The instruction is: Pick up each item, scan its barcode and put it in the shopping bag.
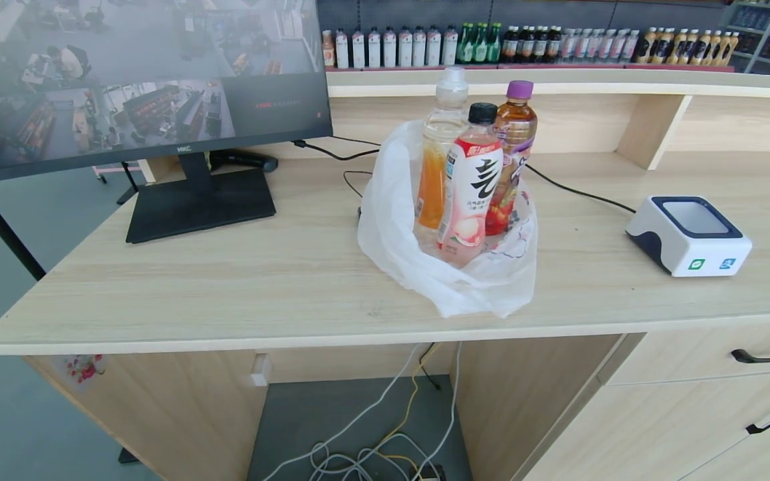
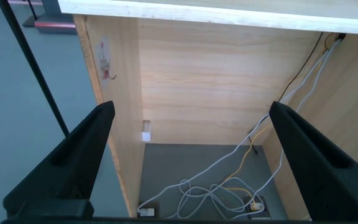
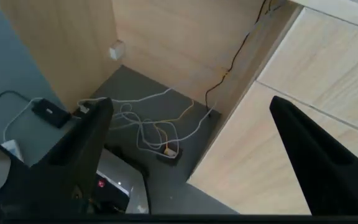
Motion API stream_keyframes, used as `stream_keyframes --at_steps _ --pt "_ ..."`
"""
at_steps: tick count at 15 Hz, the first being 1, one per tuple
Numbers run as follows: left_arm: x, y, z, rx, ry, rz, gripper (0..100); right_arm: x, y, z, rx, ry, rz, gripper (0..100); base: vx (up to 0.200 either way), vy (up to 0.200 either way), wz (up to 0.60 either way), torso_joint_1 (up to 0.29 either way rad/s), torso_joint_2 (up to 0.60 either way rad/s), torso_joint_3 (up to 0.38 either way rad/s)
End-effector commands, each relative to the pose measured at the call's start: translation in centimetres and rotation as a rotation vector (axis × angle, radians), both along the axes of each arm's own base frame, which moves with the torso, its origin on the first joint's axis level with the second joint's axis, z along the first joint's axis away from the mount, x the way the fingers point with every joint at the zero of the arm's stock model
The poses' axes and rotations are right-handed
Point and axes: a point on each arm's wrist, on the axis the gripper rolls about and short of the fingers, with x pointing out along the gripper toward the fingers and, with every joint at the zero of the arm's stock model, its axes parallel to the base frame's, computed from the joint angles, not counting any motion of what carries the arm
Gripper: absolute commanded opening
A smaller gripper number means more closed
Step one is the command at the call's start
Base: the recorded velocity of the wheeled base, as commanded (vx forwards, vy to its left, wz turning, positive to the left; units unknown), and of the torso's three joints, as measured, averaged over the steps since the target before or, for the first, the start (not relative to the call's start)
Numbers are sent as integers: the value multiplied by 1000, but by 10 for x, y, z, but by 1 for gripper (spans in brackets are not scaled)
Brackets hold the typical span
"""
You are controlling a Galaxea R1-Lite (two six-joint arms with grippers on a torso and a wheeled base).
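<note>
Inside the shopping bag (image 1: 385,200) three bottles stand upright and touching: a clear-capped bottle (image 1: 440,153) of orange drink, a pink bottle (image 1: 470,187) in front of it, and a purple-capped bottle (image 1: 515,133) behind.

The scanner (image 1: 687,234) sits well to the right of the bag and the monitor (image 1: 138,73) to its left. With all three bagged, the task looks finished, or nearly so. Any further item would call for an arm to rise above the counter (image 1: 224,280) edge.

Below the bag, the left gripper (image 2: 188,115) and the right gripper (image 3: 191,106) hang with fingers spread wide, empty, over loose cables (image 2: 210,190).

The pink bottle's label bears large dark characters and what seems a peach. The scanner's front carries a green badge and a blue one.
</note>
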Motion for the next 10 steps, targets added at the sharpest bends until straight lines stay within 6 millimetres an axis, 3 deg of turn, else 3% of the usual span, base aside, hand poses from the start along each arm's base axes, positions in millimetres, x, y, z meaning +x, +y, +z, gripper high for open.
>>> stream_keyframes --at_steps 1,10 --pt "0 0 0 1 0 0 100 -9 -5 -3 78 -75 -8 100 0 0 0 0 0 0" --pt "0 0 0 -1 0 0 100 -8 3 -2 70 -36 -497 100 0 0 0 0 0 0"
